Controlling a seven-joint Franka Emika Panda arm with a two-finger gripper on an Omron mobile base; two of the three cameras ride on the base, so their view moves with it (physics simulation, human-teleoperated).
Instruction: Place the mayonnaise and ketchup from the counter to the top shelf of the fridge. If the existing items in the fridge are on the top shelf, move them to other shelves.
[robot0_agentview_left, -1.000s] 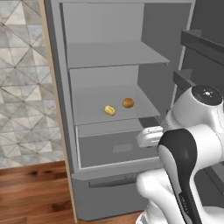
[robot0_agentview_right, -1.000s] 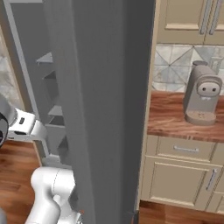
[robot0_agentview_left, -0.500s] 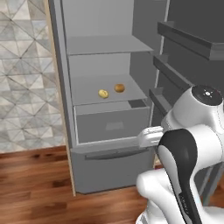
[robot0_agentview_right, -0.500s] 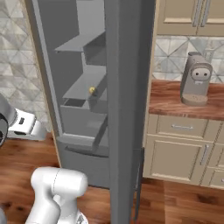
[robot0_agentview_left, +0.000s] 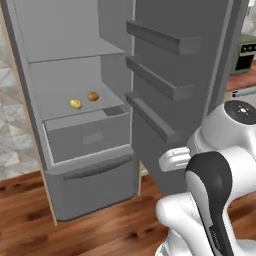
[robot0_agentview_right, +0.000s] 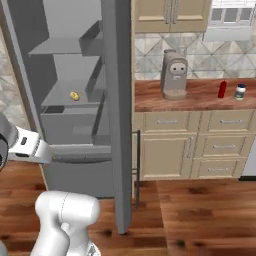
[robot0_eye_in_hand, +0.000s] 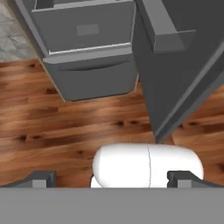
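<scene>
The base has swung rightward, so both base views now take in the open fridge (robot0_agentview_left: 75, 100) on the left and, in the right base view, the counter (robot0_agentview_right: 200, 95) on the right — a change of camera position, not of the items, and it suggests the robot is turning toward the pickup. The two existing items (robot0_agentview_left: 83, 100) lie on a lower shelf while the top shelf (robot0_agentview_left: 75, 52) is bare. The ketchup (robot0_agentview_right: 222, 89) and the mayonnaise (robot0_agentview_right: 240, 92) stand side by side at the counter's far right, well apart from the gripper (robot0_eye_in_hand: 111, 180), whose fingers are spread wide with nothing between them.
</scene>
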